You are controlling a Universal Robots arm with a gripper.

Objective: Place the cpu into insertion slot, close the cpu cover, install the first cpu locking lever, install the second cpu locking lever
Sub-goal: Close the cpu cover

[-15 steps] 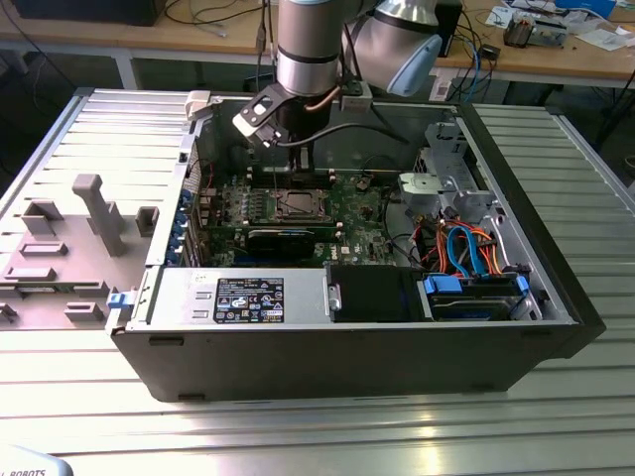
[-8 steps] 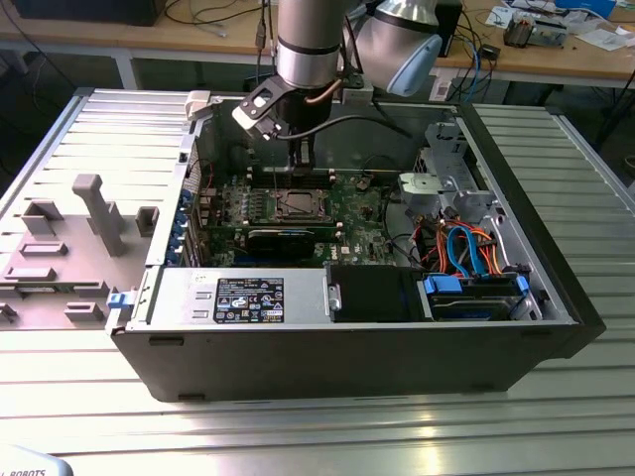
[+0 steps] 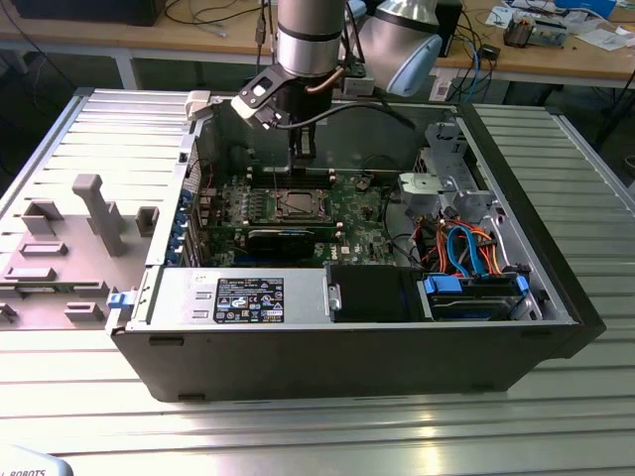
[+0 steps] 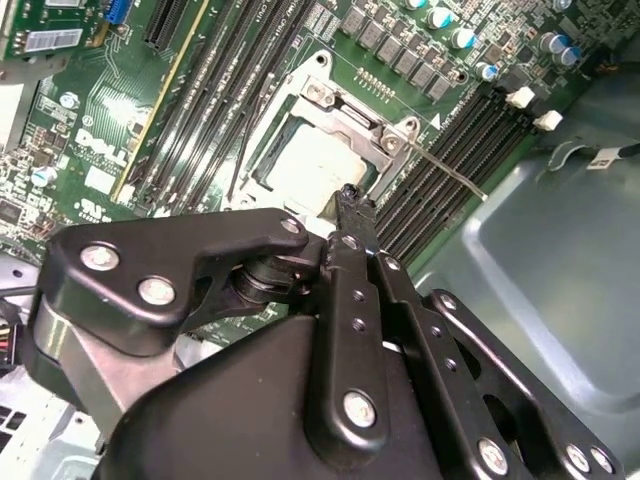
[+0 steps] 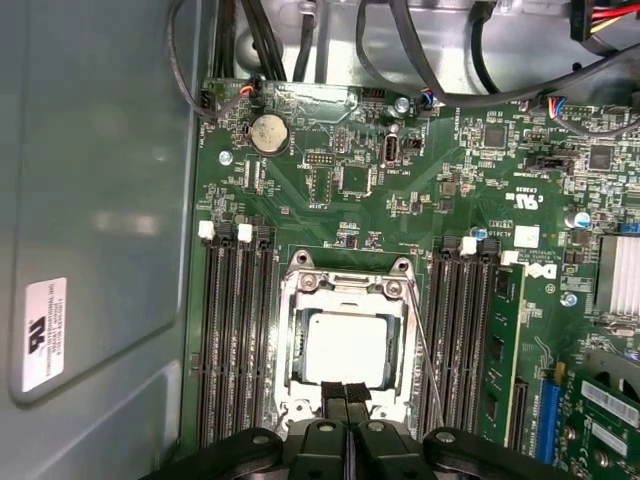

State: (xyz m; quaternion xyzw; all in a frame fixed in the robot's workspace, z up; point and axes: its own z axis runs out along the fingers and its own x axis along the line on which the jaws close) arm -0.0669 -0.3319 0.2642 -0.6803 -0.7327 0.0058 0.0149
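The cpu [image 5: 345,347] lies flat in the insertion slot [image 3: 298,205] in the middle of the green motherboard [image 5: 330,180]. Its dull silver top also shows in the second wrist view [image 4: 308,165]. The silvery cpu cover [image 5: 345,292] lies down around it, framing it through its window. A thin wire locking lever [image 5: 428,350] runs along one side of the socket and angles away from it [image 4: 455,175]. My gripper [image 5: 346,392] hangs just above the socket's edge, fingers pressed together and holding nothing. In the exterior view the gripper [image 3: 303,156] reaches down into the open computer case.
Long black memory slots [image 5: 235,340] flank the socket on both sides. Orange and blue cables [image 3: 466,248] fill the case toward the exterior view's right. A grey fixture [image 3: 94,213] stands at its left.
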